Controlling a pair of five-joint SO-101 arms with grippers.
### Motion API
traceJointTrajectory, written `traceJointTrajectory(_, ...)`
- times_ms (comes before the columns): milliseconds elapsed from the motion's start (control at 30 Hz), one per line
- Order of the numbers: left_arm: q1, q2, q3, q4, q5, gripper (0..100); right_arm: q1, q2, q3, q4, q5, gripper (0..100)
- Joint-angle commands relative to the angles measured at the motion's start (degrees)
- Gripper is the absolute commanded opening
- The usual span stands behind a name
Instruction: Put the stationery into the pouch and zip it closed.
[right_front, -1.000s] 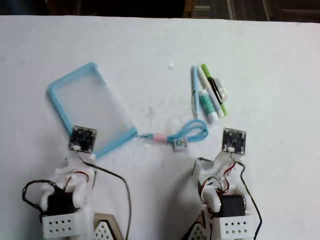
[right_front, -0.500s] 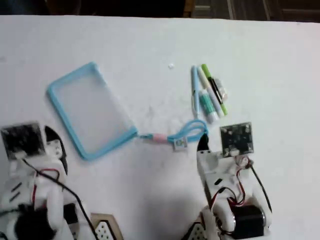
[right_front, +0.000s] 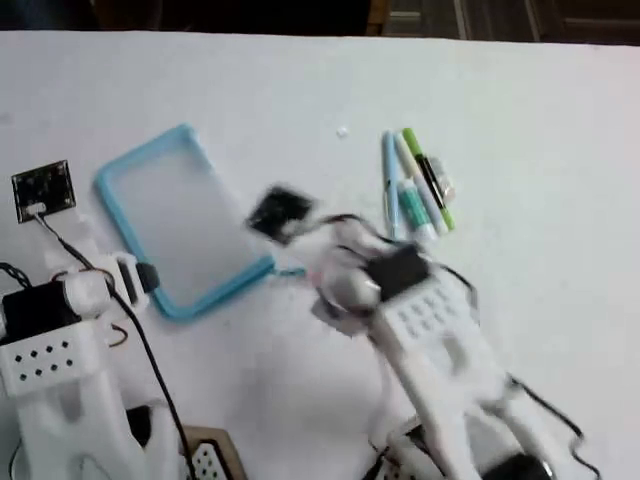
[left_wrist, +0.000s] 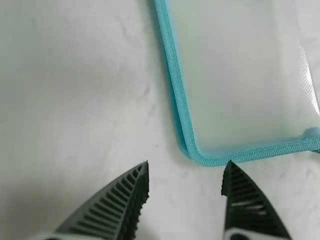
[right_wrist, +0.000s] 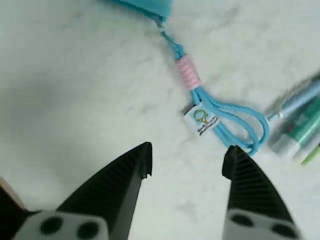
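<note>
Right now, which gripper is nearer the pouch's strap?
Right. The right gripper hangs open just short of the strap; the left gripper sits open at another pouch corner.

Pouch (right_front: 180, 215) left, stationery (right_front: 415, 190) right, well apart on the table (right_front: 540, 100).
The strap (right_wrist: 235, 127) runs from the pouch's near corner toward the stationery, with the right gripper (right_wrist: 187, 150) above it. The left gripper (left_wrist: 185, 170) sits just beside the pouch's other near corner.

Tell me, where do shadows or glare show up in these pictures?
High view: a soft grey shadow on the white table between the arms, dark room beyond its far edge. Left wrist view: a bright glare streak on the clear face of the pouch. Right wrist view: a soft grey shadow on the table near the right end effector.
</note>
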Motion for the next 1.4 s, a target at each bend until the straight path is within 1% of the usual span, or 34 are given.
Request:
traceJointTrajectory(0,-0.3,0.4,-2.5,0.0,0.3,25,-1.1,13.8,-5.5,-4.6,6.3,23.8)
traceJointTrajectory(67,-0.3,0.4,-2.5,0.2,0.3,25,-0.9,20.6,-7.6,-7.3,8.9,25.5)
traceJointTrajectory(233,-0.4,0.4,-2.5,0.3,0.3,25,-0.9,35.6,-17.1,-9.4,11.6,36.6)
traceJointTrajectory(300,-0.4,0.3,-2.5,0.3,0.3,25,-0.9,40.8,-21.6,-9.3,12.0,37.6)
traceJointTrajectory(400,-0.4,0.3,-2.5,0.3,0.3,25,-0.8,48.1,-27.0,-9.3,12.4,36.8)
traceJointTrajectory(500,-0.4,0.3,-2.5,0.3,0.3,25,-0.9,54.3,-31.0,-9.3,12.4,33.6)
traceJointTrajectory(567,-0.4,0.3,-2.5,0.3,0.3,25,-0.9,57.4,-33.3,-9.3,12.3,28.6)
traceJointTrajectory(633,-0.4,0.2,-2.5,0.3,0.3,25,-0.8,59.5,-35.2,-9.3,12.3,21.3)
traceJointTrajectory(733,-0.4,0.2,-2.5,0.4,0.3,25,-0.8,61.1,-36.9,-9.3,12.4,11.7)
traceJointTrajectory(867,-0.4,0.2,-2.5,0.4,0.3,25,-0.5,61.6,-38.6,-9.3,12.4,9.8)
traceJointTrajectory(1000,-0.4,0.2,-2.5,0.4,0.3,25,0.5,60.4,-38.9,-9.2,12.0,1.1)
traceJointTrajectory(1167,-0.4,0.2,-2.5,0.4,0.3,25,-0.1,54.5,-38.9,-4.8,12.0,1.7)
traceJointTrajectory(1367,-0.4,0.2,-2.6,0.4,0.3,25,-3.4,41.0,-38.9,0.0,12.0,1.7)
